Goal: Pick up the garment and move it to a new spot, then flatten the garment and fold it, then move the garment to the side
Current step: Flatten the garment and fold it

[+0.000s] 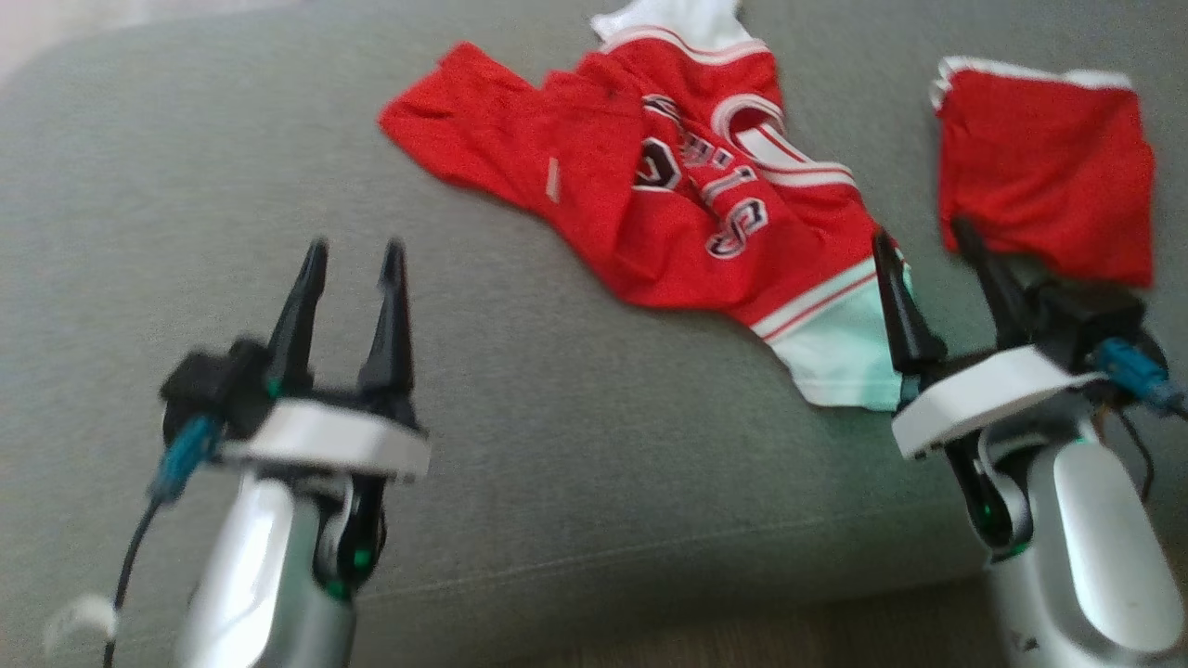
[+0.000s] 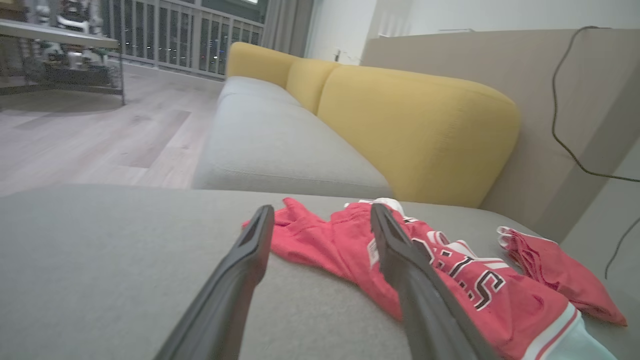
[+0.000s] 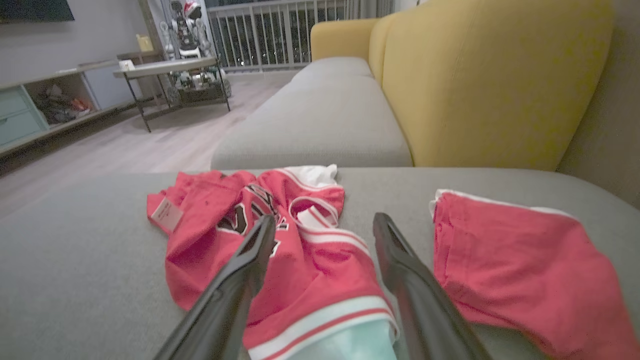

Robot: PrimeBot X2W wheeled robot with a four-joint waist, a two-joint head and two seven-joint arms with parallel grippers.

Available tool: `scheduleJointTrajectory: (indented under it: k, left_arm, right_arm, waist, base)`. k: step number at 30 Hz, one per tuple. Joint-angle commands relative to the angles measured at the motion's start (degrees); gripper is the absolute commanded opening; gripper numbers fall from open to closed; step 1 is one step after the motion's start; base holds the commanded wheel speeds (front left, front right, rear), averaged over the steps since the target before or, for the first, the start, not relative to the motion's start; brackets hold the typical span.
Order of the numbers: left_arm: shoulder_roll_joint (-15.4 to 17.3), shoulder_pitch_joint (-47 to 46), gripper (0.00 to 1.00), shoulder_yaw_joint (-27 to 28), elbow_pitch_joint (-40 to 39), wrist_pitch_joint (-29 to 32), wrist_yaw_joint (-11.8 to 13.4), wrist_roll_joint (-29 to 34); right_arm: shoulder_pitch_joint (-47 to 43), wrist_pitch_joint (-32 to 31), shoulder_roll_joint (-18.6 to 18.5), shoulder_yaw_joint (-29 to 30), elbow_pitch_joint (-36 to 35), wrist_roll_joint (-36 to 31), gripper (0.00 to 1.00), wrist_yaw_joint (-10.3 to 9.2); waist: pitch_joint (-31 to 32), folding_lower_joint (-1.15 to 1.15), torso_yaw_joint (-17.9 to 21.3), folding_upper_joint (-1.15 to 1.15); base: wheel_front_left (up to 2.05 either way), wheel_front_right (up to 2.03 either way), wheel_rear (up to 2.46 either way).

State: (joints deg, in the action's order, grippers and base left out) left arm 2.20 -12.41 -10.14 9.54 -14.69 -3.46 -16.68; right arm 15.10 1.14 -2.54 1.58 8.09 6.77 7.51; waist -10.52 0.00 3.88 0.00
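A crumpled red garment (image 1: 650,186), a jersey with white lettering and a white-striped hem, lies on the grey sofa seat (image 1: 186,186). It also appears in the left wrist view (image 2: 350,250) and the right wrist view (image 3: 310,265). My right gripper (image 1: 921,237) stands open just off the jersey's lower right hem, holding nothing. In its own view the right gripper (image 3: 324,220) has the hem lying under its spread fingers. My left gripper (image 1: 355,249) is open over bare cushion to the jersey's lower left, and the left gripper (image 2: 321,210) points toward the cloth.
A second red piece of clothing (image 1: 1049,176) with white trim lies flat to the right of the jersey. Yellow back cushions (image 3: 490,80) rise behind the seat. The seat's front edge (image 1: 594,566) runs below both grippers. A wooden floor (image 2: 90,135) and a low table (image 3: 170,70) lie beyond.
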Motion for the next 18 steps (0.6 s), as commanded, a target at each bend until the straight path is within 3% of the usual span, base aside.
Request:
scheduleJointTrajectory:
  k: [1, 10, 18]
  left_arm:
    - [0.7, -4.5, 1.0, 1.0, -1.2, -0.3, -0.3, 0.9]
    - [0.7, -19.4, 1.0, -4.7, 15.5, 0.9, -1.0, 6.5]
    - [1.3, -29.4, 1.0, -3.5, 27.9, 3.0, 2.8, 7.4]
  right_arm:
    - [2.2, 1.6, -0.3, -2.0, -3.4, 1.1, 1.0, -0.02]
    - [2.0, 5.8, -0.3, -5.2, -8.3, 5.2, 1.0, -0.02]
    - [1.7, 8.3, -0.3, -6.8, -7.2, 7.4, 1.0, -0.02]
  waist:
    - [-2.8, 0.0, 2.8, 0.0]
    - [-8.9, 0.0, 10.8, 0.0]
    - [-11.9, 0.0, 14.9, 0.0]
  base:
    - [0.0, 0.0, 0.0]
    - [0.0, 0.0, 0.0]
    - [0.0, 0.0, 0.0]
